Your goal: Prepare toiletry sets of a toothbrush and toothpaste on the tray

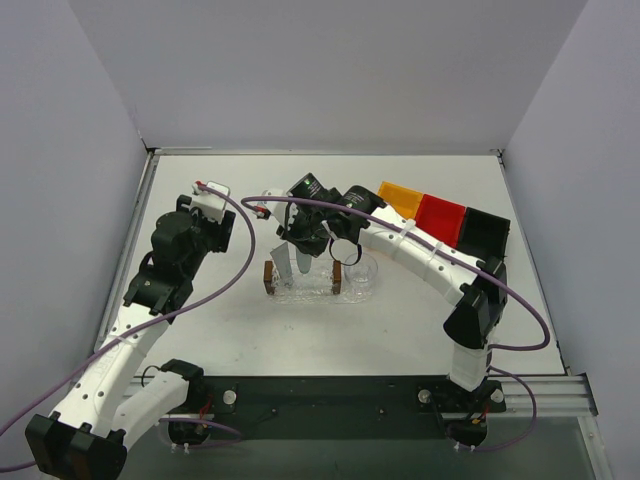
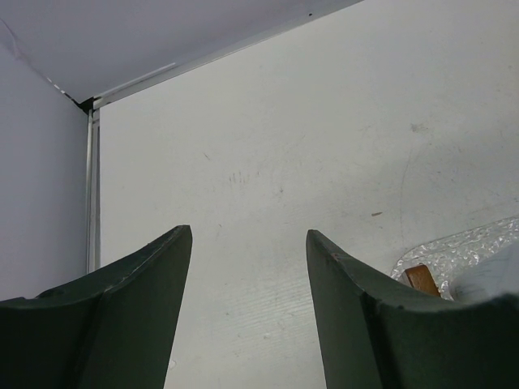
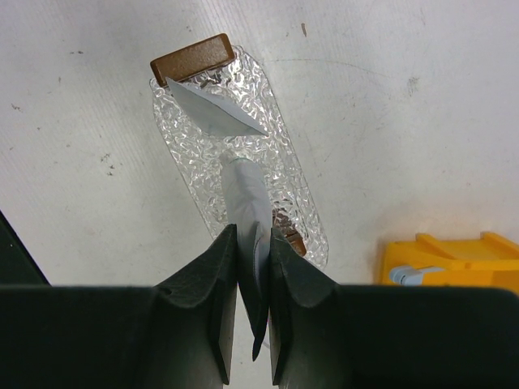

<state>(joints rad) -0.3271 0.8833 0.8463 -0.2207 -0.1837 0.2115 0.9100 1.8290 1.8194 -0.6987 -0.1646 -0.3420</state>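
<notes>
Hanging over the left part of the tray (image 1: 315, 296) in the top view, the right gripper (image 1: 293, 250) is clamping the toothpaste (image 1: 283, 266), which is pointing down towards the tray's middle, to the right of the brown block (image 1: 269, 277) at the tray's left end. A clear cup (image 1: 362, 272) is standing at the tray's right end, so an arm pulling away carelessly is risking a knock against it. In the left wrist view, the left gripper (image 2: 249, 235) is holding its jaws well apart on nothing, off to the tray's left, and is threatening nothing. In the right wrist view, the jaws are pinching only the near end of the toothpaste, so this narrow hold is probably inviting a slip. Letting go at this tilt is risking the toothpaste toppling against the block or sliding off the tray's rim. From the jaws the toothpaste is reaching forward, its rounded far end over the tray's middle. Whether it is touching the tray I cannot tell.
</notes>
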